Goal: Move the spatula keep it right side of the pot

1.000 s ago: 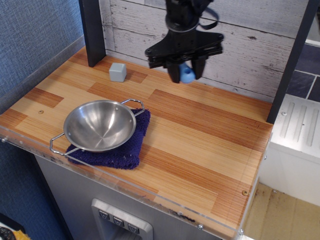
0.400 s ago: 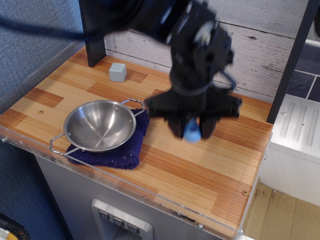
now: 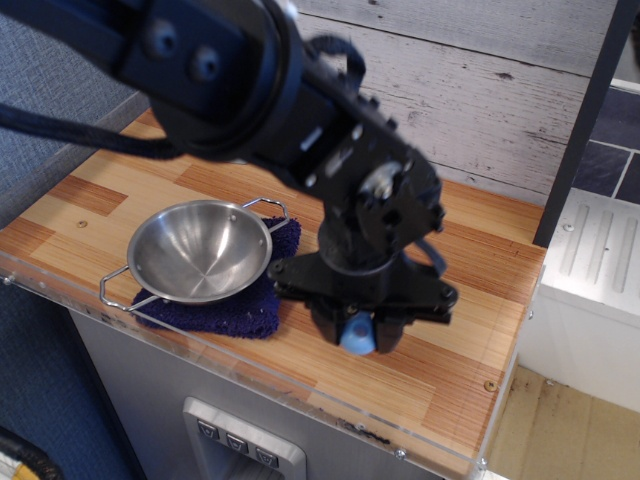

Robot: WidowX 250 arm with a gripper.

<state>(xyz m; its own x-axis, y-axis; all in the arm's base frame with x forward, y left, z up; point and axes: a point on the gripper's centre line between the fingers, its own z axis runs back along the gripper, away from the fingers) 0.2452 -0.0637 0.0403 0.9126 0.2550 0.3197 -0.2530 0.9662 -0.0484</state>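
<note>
The shiny steel pot (image 3: 200, 250) with two wire loop handles sits on a dark blue cloth (image 3: 240, 305) at the front left of the counter. My gripper (image 3: 357, 335) is low over the counter to the right of the pot, near the front edge. It is shut on the spatula (image 3: 356, 337), of which a light-blue part shows between the fingers.
The black arm crosses the upper left of the view and hides the back left of the wooden counter (image 3: 470, 330). A plexiglass lip (image 3: 300, 395) runs along the front edge. A dark post (image 3: 580, 120) stands at the back right.
My gripper has carried the spatula from the back of the counter forward and down, to a spot right of the pot near the front edge. The pot and cloth have not moved.
</note>
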